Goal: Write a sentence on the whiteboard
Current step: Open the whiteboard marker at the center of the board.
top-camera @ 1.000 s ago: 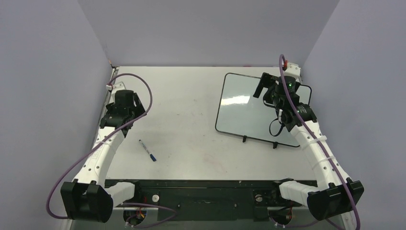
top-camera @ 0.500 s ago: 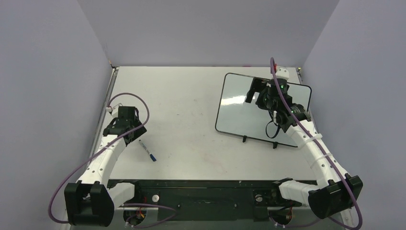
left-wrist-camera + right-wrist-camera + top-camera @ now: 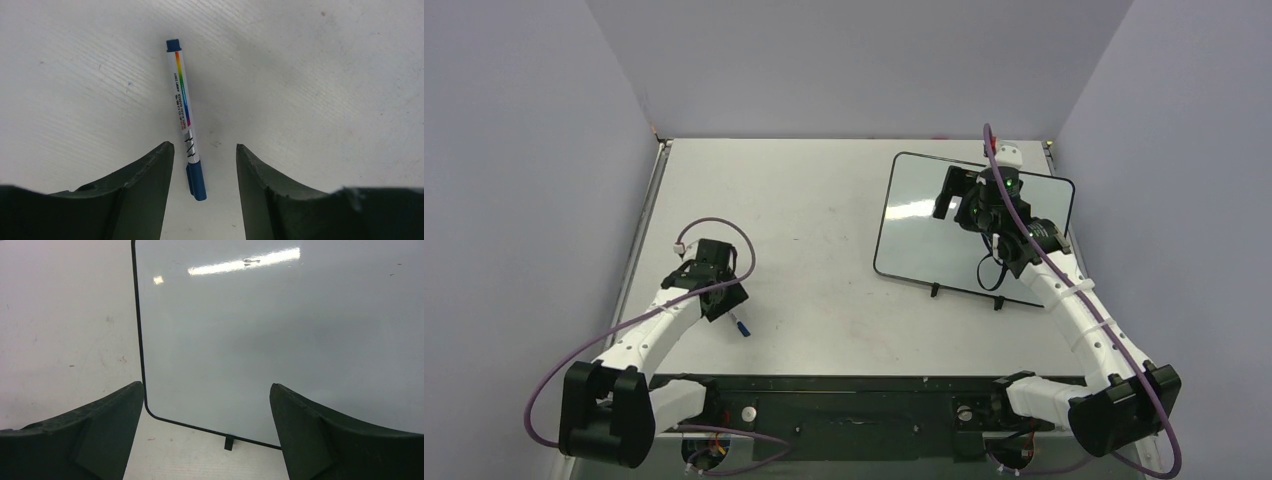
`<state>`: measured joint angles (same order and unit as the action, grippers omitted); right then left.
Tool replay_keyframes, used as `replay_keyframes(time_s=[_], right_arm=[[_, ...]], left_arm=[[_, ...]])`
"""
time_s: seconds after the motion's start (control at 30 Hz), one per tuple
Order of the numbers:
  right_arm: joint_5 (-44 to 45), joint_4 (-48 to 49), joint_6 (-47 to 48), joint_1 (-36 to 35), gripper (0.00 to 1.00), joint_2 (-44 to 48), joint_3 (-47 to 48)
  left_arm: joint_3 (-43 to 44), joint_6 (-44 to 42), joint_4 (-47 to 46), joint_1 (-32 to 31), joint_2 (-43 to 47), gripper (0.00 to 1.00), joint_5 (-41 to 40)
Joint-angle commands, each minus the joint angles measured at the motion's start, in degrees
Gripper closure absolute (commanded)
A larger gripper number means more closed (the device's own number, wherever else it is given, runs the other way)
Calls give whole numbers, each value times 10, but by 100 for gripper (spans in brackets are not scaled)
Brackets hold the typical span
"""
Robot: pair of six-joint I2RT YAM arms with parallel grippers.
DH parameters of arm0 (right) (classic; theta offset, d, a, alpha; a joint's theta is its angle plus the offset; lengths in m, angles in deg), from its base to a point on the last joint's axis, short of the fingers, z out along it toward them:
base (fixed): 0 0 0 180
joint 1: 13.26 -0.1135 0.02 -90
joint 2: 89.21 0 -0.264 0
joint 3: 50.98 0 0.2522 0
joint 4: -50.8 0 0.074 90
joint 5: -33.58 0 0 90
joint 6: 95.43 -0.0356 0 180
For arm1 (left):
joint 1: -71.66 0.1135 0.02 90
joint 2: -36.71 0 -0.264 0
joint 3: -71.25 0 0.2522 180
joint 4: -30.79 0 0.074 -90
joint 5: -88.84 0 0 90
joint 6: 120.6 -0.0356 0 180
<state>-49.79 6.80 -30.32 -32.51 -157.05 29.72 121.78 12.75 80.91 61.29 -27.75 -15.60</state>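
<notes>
Left wrist view: the left hand (image 3: 203,150) is low over the tabletop (image 3: 325,75), fingers apart and clamped on nothing.
Marker: the marker (image 3: 182,105) lies flat. It has a white barrel with a rainbow stripe. The thick blue cap end is low in frame between the two fingers, and the blue tail points toward the upper left. No contact shows on either side.
Offset: the marker sits nearer the frame-left finger than the frame-right one.
Step in hand (judged): picking up the marker. Writing has not begun.
Alignment: shift the hand slightly toward frame left so both fingers meet the barrel together. Otherwise the nearer finger will likely push it sideways first.
Twist: the barrel leans a little off the line between the fingers. A small wrist turn would square the grip.
Grip site: take the white barrel just above the cap, not the cap itself, since the cap appears to be on and must come off before any stroke.
Depth: bring the tips nearly to the tabletop before closing. A round barrel on a smooth surface could roll or squirt out of a high pinch.
Right hand: the right hand (image 3: 206,386) hovers above the board, fingers wide apart, holding nothing.
Whiteboard: the whiteboard (image 3: 280,340) lies flat in the upper right of the top external view, well apart from the marker. Its face is blank apart from a streak of glare, and small black feet show on its lower edge.
</notes>
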Motion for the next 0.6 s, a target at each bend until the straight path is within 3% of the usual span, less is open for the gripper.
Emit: replay_keyframes(time_s=[0.0, 0.43, 0.57], right_arm=[[3, 8, 1, -5, 8, 9, -8], [49, 6, 7, -4, 8, 13, -10], [57, 5, 9, -3, 8, 12, -9]], left_arm=[[-11, 26, -33, -14, -12, 56, 0], [-48, 34, -66, -23, -44, 58, 11], [-64, 39, -90, -23, -57, 67, 13]])
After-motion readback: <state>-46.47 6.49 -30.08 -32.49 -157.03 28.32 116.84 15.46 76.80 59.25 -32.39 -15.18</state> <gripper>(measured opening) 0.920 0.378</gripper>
